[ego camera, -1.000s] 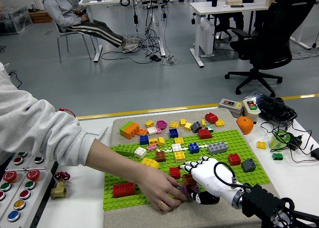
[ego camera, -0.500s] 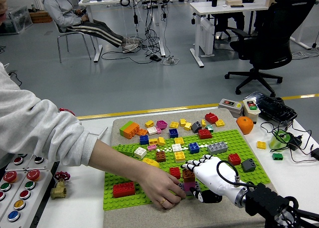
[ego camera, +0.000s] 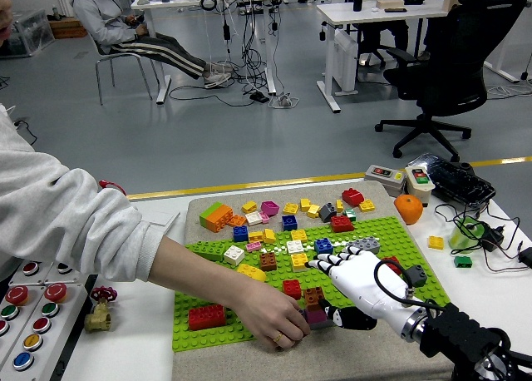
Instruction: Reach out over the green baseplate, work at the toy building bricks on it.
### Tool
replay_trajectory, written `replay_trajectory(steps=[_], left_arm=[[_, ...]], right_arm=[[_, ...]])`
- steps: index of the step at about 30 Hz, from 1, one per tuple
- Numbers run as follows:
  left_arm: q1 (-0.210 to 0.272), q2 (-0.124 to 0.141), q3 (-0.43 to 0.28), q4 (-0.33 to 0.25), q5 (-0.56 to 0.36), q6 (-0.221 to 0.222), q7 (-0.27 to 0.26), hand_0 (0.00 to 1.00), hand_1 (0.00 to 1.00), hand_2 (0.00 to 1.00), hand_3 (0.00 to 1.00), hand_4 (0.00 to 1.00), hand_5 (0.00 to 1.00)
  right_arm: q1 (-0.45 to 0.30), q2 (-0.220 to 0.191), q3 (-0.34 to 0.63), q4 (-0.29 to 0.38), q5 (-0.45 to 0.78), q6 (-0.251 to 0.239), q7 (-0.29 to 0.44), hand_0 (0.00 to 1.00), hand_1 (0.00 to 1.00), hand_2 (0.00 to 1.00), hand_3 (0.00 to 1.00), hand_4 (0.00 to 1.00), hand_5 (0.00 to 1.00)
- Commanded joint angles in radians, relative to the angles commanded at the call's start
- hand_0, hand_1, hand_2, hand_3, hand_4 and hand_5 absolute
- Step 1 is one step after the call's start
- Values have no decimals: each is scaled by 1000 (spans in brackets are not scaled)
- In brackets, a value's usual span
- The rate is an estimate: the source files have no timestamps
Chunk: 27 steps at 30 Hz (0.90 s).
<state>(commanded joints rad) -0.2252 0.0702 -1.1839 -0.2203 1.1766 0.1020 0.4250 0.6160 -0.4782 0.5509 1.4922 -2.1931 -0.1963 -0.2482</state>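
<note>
Right hand point(ego camera: 353, 283), white with black joints, reaches in from the lower right corner on my feed and lies over the green baseplate point(ego camera: 208, 335). Its 4 long fingers point(ego camera: 326, 261) are stretched out flat toward the upper left, over the middle of the plate, and hold nothing. Its dark thumb point(ego camera: 347, 317) points left and touches, or all but touches, a small stack of bricks: a brown brick point(ego camera: 313, 296) on top of a purple one point(ego camera: 317, 316). I cannot tell whether the thumb presses on the stack or only rests beside it.

From the left, a person in a grey sleeve point(ego camera: 66, 223) reaches across the desk point(ego camera: 125, 352). That person's hand point(ego camera: 273, 319) lies on the baseplate with its fingertips at the left side of the same purple and brown stack, a ring on 1 finger.

On the plate I see a red brick point(ego camera: 205, 316) near the front left, a yellow rounded brick point(ego camera: 250, 272), a small red brick point(ego camera: 291, 288) just behind the stack, and a grey brick point(ego camera: 363, 245) beyond the robot's fingers. More loose bricks lie on the beige mat behind the plate, among them an orange and green block point(ego camera: 216, 215). An orange point(ego camera: 408, 208) sits at the far right of the mat.

No left robot arm shows on my screen.
</note>
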Motion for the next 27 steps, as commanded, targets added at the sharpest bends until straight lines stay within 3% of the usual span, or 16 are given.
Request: replay_trajectory(steps=[1, 2, 7, 8, 25, 27], left_arm=[[-1, 0, 0, 0, 0, 0, 0, 660, 626, 628, 427, 356, 998], [-2, 0, 1, 0, 0, 0, 0, 660, 626, 628, 427, 355, 998], [-2, -1, 2, 0, -1, -1, -1, 660, 626, 628, 427, 355, 998], [-2, -1, 2, 1, -1, -1, -1, 661, 626, 629, 428, 355, 998], [-2, -3, 5, 1, -1, -5, -1, 661, 626, 631, 431, 356, 998], [-3, -3, 5, 1, -1, -6, -1, 661, 626, 631, 432, 356, 998]], right_arm=[[-2, -5, 0, 5, 3, -12, 1, 762, 712, 804, 786, 511, 379], [-4, -9, 0, 9, 5, -22, 4, 721, 680, 700, 663, 440, 340], [-12, -23, -4, 23, 14, -45, 34, 721, 680, 700, 663, 440, 340], [-14, -26, -6, 25, 15, -48, 42, 709, 666, 660, 615, 420, 322], [-12, -26, -32, 13, 14, -23, 72, 704, 655, 644, 605, 440, 338], [-11, -24, -34, 10, 14, -20, 72, 705, 655, 645, 604, 395, 300]])
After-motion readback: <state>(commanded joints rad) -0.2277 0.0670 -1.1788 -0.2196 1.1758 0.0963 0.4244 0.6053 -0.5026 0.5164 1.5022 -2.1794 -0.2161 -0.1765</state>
